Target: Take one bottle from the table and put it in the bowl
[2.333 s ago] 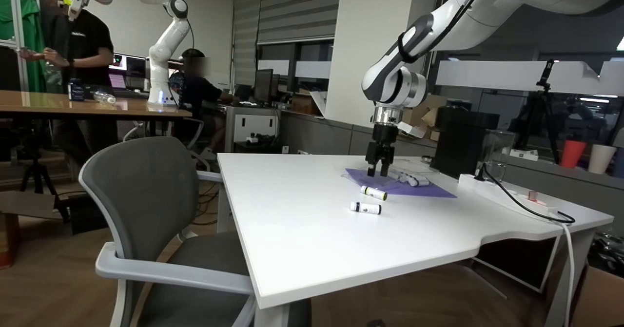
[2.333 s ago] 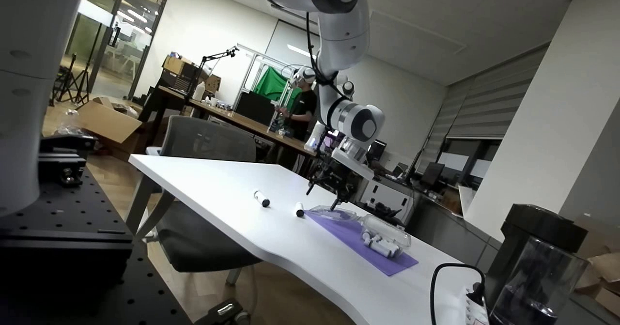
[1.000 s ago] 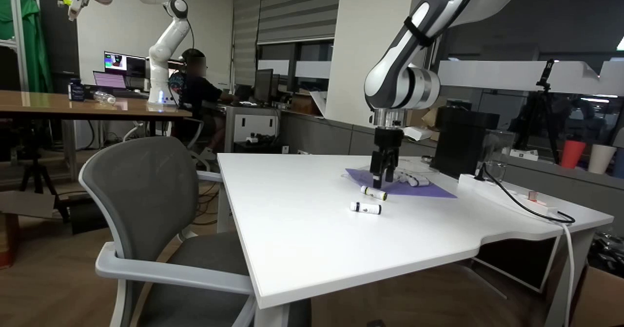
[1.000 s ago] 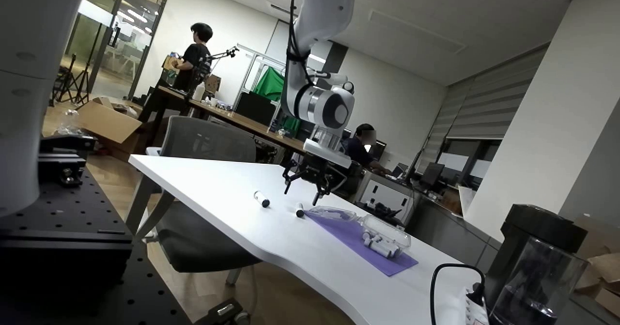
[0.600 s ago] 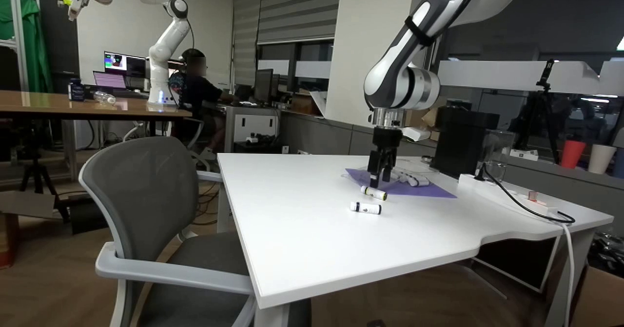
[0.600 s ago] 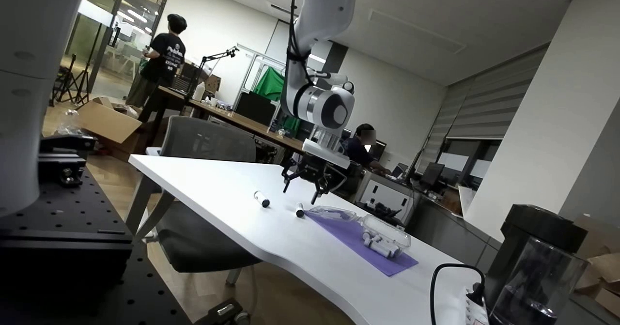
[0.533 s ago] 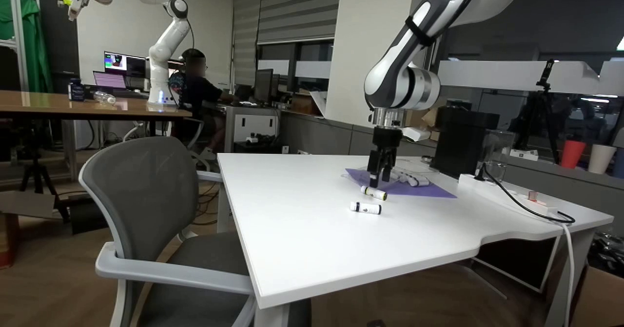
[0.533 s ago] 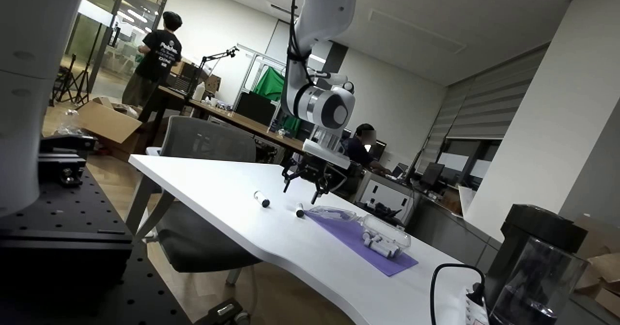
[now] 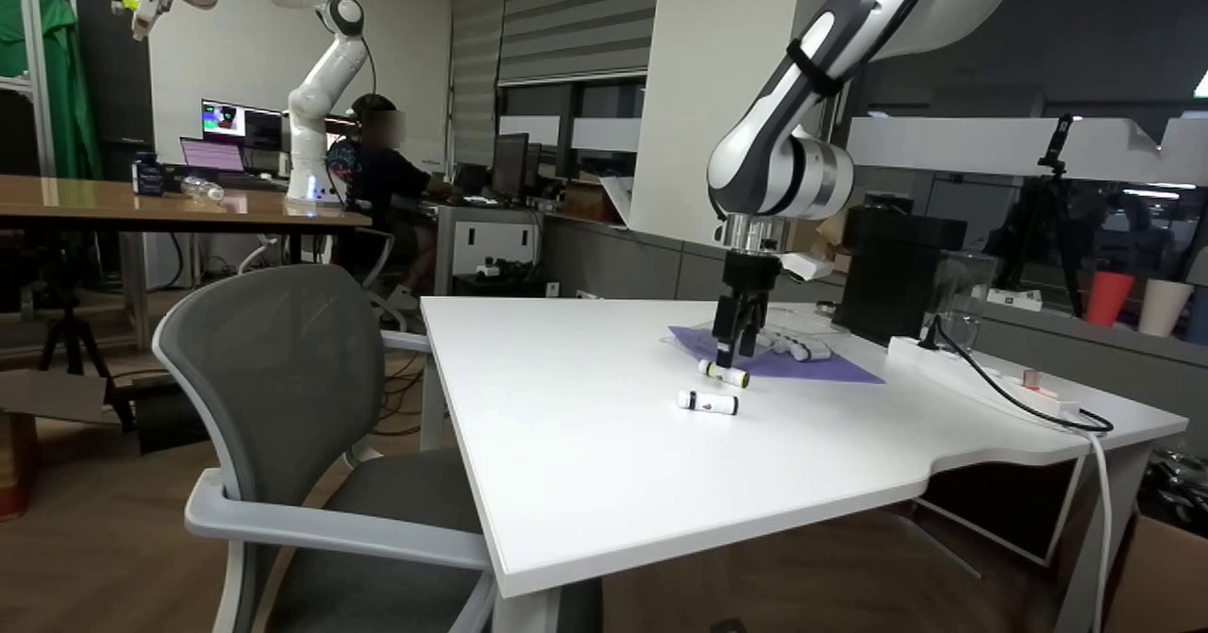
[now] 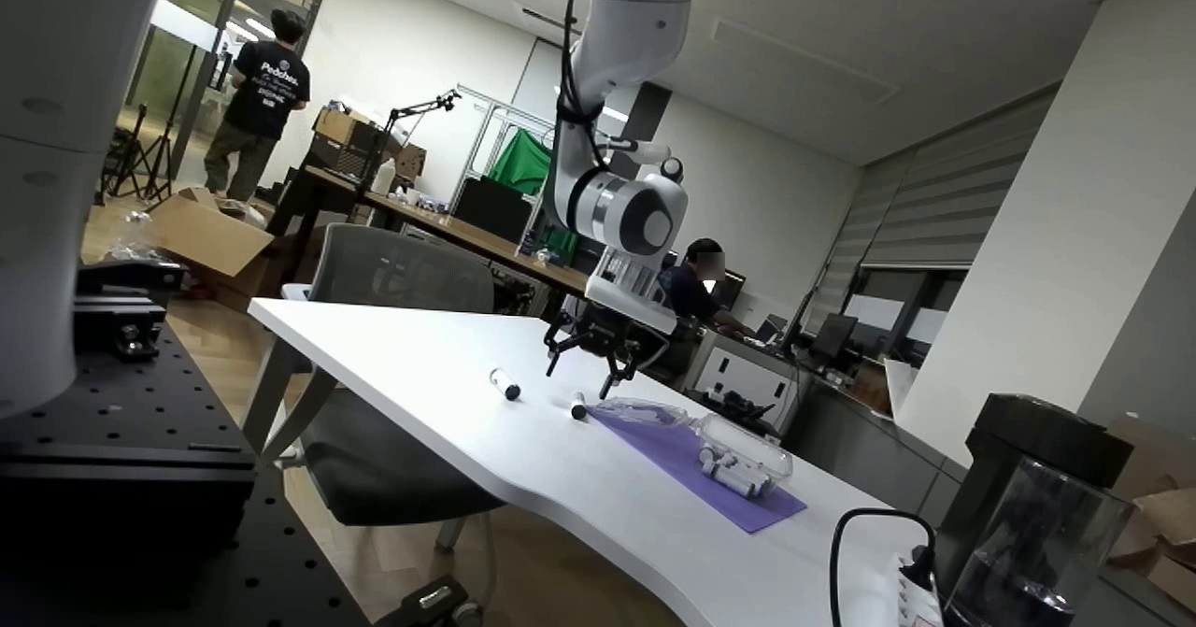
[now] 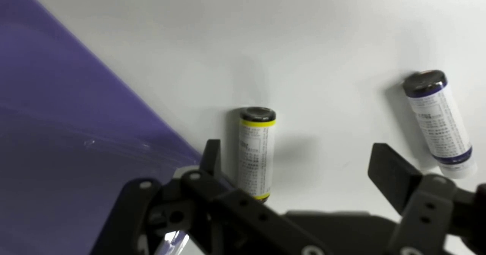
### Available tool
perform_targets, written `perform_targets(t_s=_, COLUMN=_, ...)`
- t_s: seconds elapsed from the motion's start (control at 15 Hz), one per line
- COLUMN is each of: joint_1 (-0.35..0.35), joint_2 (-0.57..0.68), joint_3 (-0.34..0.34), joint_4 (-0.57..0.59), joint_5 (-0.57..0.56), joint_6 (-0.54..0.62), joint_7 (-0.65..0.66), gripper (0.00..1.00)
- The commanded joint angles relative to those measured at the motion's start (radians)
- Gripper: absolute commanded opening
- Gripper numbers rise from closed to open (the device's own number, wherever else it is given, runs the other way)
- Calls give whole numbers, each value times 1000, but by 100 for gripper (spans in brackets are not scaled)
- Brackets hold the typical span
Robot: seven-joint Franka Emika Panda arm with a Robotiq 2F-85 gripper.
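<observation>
A small white bottle with yellow bands and a dark cap lies on the white table; this yellow-banded bottle also shows in the wrist view. My gripper is open and empty just above it. In the wrist view the gripper has the bottle between its fingers, close to the left one, which hides its lower end. A blue-banded bottle lies outside the right finger. A clear plastic container, perhaps the bowl, holds several small bottles on a purple sheet.
The purple sheet carries a second clear plastic piece near my gripper. A black machine with a clear jar and a white power strip with a black cable stand at the table's edge. A grey chair stands beside the table.
My gripper has moved from over the purple sheet to the yellow-banded bottle, staying open, and has come slightly lower in the last half second. A person in the background has walked away. The bottles have not moved.
</observation>
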Motion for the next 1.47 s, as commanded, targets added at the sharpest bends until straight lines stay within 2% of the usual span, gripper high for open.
perform_targets(t_s=0.0, joint_1=-7, joint_2=24, joint_3=8, joint_4=27, joint_5=4, joint_6=10, joint_7=-16, gripper=100)
perform_targets(t_s=0.47, joint_1=-8, joint_2=63, joint_3=14, joint_4=47, joint_5=2, joint_6=31, joint_7=-23, gripper=100)
perform_targets(t_s=0.53, joint_1=-11, joint_2=67, joint_3=18, joint_4=51, joint_5=5, joint_6=36, joint_7=-29, gripper=75)
perform_targets(t_s=0.6, joint_1=-9, joint_2=71, joint_3=18, joint_4=54, joint_5=4, joint_6=39, joint_7=-28, gripper=73)
perform_targets(t_s=0.67, joint_1=-11, joint_2=72, joint_3=22, joint_4=57, joint_5=8, joint_6=40, joint_7=-29, gripper=67)
perform_targets(t_s=0.73, joint_1=-11, joint_2=73, joint_3=25, joint_4=61, joint_5=9, joint_6=40, joint_7=-29, gripper=58)
perform_targets(t_s=1.27, joint_1=-14, joint_2=78, joint_3=27, joint_4=91, joint_5=14, joint_6=26, joint_7=-24, gripper=3)
perform_targets(t_s=1.4, joint_1=-21, joint_2=83, joint_3=27, joint_4=106, joint_5=23, joint_6=8, joint_7=-22, gripper=6)
